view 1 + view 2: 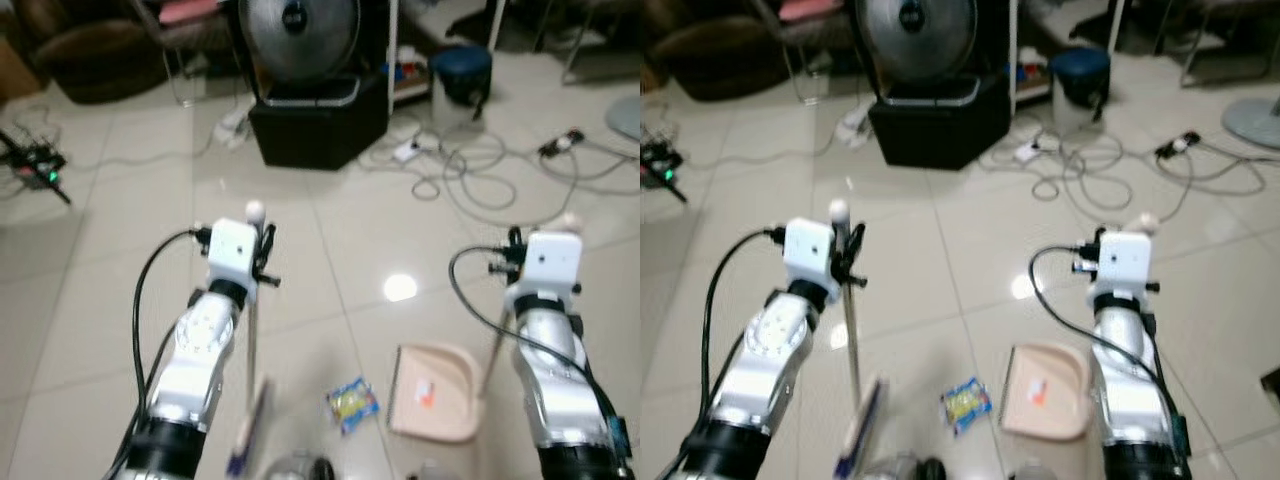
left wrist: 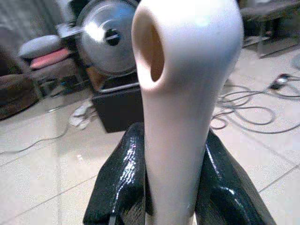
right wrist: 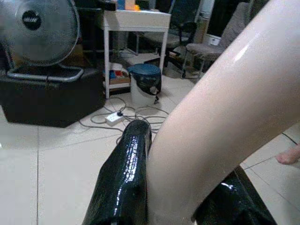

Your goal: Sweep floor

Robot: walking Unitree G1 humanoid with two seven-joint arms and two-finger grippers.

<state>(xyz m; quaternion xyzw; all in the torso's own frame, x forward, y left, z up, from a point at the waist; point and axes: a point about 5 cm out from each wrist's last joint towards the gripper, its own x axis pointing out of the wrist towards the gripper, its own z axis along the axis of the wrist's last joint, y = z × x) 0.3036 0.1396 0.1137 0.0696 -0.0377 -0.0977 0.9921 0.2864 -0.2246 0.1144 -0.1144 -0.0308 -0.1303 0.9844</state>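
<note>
Centrally, on the pale tiled floor (image 1: 100,300): one beige dustpan (image 1: 435,392), lying flat, taken as the landmark for what follows.

Item, snack wrapper (image 1: 352,403), blue and yellow, on the tiles just left of the dustpan, apart from it.

Item, broom (image 1: 248,400), thin upright shaft left of the wrapper; its blurred bristle head sits on the floor further left of the dustpan, and its cream handle tip (image 2: 187,70), pierced with a hanging hole, stands above the robot's wrist.

Item, left gripper (image 2: 176,187), up and left of the dustpan, its two black fingers (image 2: 122,183) pressed against either side of the broom handle, pinching it.

Item, dustpan handle (image 3: 229,117), a cream rod rising from the pan's right edge to the right wrist.

Item, right gripper (image 3: 180,197), above and right of the dustpan, black fingers (image 3: 124,173) clamped on either side of that handle.

Item, large round fan (image 1: 298,35), on a black box (image 1: 315,125), well beyond the dustpan.

Item, bin (image 1: 460,85) with dark blue lid, beyond the dustpan, right of the fan.

Item, loose white cables (image 1: 470,170) and a power strip (image 1: 407,150), coiled on the tiles between the bin and the dustpan.

Item, white table (image 3: 133,21) behind the bin, with chairs (image 3: 206,42) past it.
</note>
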